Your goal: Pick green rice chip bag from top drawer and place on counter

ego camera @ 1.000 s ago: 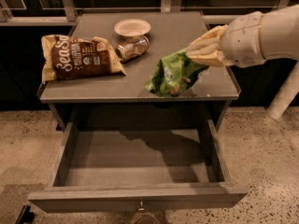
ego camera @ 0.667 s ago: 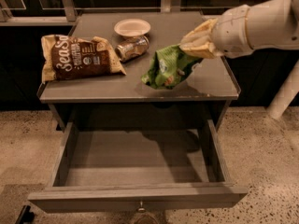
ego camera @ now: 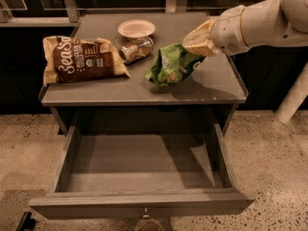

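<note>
The green rice chip bag (ego camera: pixel 171 65) is crinkled and bright green, and its lower end touches the counter (ego camera: pixel 115 89) near the middle right. My gripper (ego camera: pixel 196 46) reaches in from the right and is shut on the bag's upper right corner. The top drawer (ego camera: pixel 142 177) is pulled wide open below the counter and is empty inside. Its small round knob (ego camera: pixel 145 216) shows at the bottom edge of its flat front.
A brown-and-cream SeaSo bag (ego camera: pixel 82 59) lies on the counter's left. A pale bowl (ego camera: pixel 136 29) stands at the back and a can (ego camera: pixel 136 49) lies on its side in front of it. A speckled floor (ego camera: pixel 274 153) surrounds the cabinet.
My gripper has carried the green bag leftward over the counter.
</note>
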Controlling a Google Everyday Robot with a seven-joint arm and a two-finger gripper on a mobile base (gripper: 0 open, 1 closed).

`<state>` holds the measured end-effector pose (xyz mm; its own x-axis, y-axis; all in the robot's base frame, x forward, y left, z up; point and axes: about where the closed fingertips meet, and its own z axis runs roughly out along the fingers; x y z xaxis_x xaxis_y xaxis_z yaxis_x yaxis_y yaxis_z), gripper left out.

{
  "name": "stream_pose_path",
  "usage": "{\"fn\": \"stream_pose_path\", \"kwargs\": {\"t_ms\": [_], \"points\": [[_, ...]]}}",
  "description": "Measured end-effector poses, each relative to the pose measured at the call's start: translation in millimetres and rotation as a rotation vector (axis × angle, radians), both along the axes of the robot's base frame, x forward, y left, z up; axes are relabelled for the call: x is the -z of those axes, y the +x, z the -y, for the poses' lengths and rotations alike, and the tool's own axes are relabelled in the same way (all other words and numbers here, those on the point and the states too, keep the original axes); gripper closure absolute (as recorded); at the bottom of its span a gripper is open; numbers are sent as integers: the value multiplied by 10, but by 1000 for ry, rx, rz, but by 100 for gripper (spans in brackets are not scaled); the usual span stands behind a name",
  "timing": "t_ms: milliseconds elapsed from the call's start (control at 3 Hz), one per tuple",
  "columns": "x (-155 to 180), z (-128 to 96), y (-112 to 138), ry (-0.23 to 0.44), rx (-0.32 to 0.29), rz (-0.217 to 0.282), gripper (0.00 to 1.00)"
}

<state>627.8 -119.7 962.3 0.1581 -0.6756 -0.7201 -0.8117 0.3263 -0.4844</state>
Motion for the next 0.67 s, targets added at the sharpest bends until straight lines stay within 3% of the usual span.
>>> {"fn": "stream_pose_path", "kwargs": {"t_ms": [667], "points": [[2,-2,2,0,0,-1,58]]}}
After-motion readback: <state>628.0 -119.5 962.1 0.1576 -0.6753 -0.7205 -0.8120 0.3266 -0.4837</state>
